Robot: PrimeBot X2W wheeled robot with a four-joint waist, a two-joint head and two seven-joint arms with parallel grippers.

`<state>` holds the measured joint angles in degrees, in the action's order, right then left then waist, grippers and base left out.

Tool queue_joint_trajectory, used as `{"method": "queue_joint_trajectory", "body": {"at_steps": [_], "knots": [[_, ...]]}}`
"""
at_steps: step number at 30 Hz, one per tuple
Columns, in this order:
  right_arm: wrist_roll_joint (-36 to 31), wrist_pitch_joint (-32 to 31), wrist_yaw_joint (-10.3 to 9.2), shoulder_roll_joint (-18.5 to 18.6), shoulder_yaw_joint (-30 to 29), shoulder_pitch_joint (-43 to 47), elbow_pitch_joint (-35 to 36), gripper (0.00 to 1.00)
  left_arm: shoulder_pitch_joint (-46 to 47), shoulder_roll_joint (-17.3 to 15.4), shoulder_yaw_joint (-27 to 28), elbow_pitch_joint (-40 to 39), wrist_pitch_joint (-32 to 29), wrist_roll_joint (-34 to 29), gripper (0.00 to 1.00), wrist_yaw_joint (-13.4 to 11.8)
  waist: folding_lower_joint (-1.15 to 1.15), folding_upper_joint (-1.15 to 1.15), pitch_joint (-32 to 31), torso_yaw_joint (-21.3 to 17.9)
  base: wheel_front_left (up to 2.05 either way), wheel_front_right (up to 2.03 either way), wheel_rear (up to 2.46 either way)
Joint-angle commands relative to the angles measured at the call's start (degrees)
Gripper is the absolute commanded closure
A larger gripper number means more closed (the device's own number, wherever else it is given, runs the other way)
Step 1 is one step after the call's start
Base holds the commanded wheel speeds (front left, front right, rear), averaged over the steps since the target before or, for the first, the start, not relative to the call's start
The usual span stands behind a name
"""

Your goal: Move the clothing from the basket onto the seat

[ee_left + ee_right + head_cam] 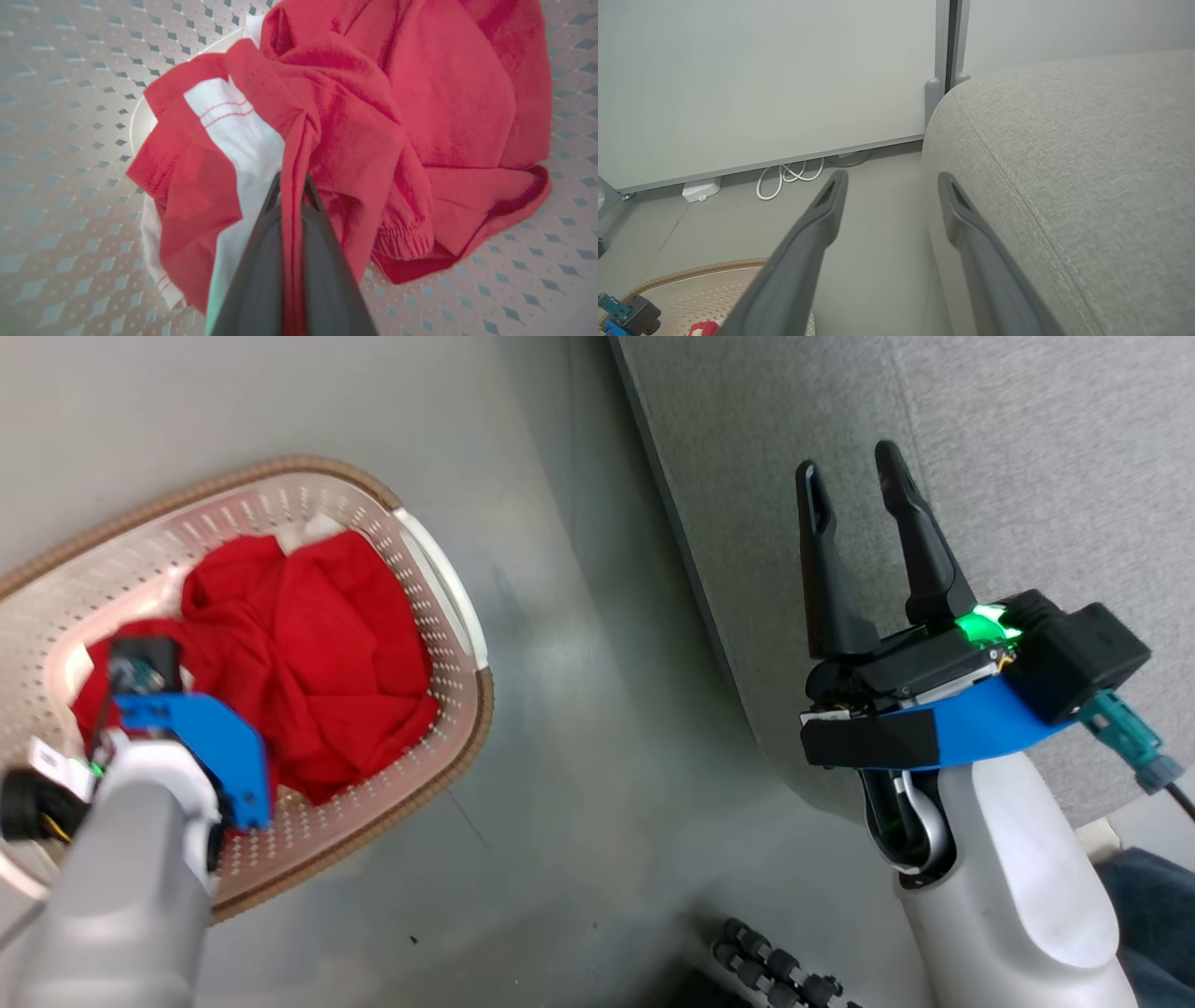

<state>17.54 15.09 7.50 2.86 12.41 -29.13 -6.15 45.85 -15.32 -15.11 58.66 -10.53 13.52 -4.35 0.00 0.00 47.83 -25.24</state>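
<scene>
Clothing (308, 653) sat bunched in basket (411, 569), left of frame | left pincer (293, 182) pinched a red fold | right pincer (848, 462) spread, empty, by seat (1027, 476) | best bet was lifting slow, straight up past the rim

One basket (280, 465) is counted, and one heap of red clothing (317, 644) is seen in it; how many garments are bundled in that heap cannot be told. One seat (1027, 448) is seen. Two grippers are counted, the left gripper (293, 179) and the right gripper (848, 459), and two dark fingers (826, 579) are borne by each, four in all. By the wall (761, 70), one coiled white cable (789, 175) and one small white box (701, 190) are counted.
</scene>
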Motion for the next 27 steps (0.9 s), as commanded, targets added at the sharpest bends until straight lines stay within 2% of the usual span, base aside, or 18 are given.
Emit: {"method": "queue_joint_trajectory", "body": {"at_steps": [1,8,14,16,22,27], "knots": [[-1.17,0.07,-0.02,0.04,-0.23,0.51,-0.73,0.0,-1.8,0.88,0.07,0.62,0.67,0.47,1.0,0.41,0.0,0.0,-2.54,0.89,0.0,0.0,0.0],[-7.07,0.04,-0.02,0.06,-1.14,3.23,-6.0,0.0,-5.63,6.03,-2.07,3.83,3.77,1.1,1.0,2.22,0.0,0.0,-13.81,5.0,0.0,0.0,0.0],[-10.92,-1.56,-0.02,0.09,-2.2,7.23,-9.02,0.0,-8.25,10.09,-3.16,6.82,7.1,2.66,1.0,4.88,0.0,0.0,-25.64,9.37,0.0,0.0,0.0],[-11.83,-2.64,-0.02,0.1,-3.0,9.09,-9.28,0.0,-9.05,11.15,-4.07,7.48,8.05,2.95,1.0,6.47,0.0,0.0,-29.57,10.94,0.0,0.0,0.0],[-13.85,-6.08,-0.02,0.09,-4.66,15.91,-8.59,0.0,-10.56,12.34,-7.99,6.7,10.34,5.22,1.0,10.42,0.0,0.0,-39.94,15.62,0.0,0.0,0.0],[-14.77,-9.12,-0.02,0.07,-5.16,20.92,-6.35,0.0,-11.23,12.42,-15.52,-1.3,9.99,12.36,1.0,11.48,0.0,0.0,-45.36,18.92,0.0,0.0,0.0]]}}
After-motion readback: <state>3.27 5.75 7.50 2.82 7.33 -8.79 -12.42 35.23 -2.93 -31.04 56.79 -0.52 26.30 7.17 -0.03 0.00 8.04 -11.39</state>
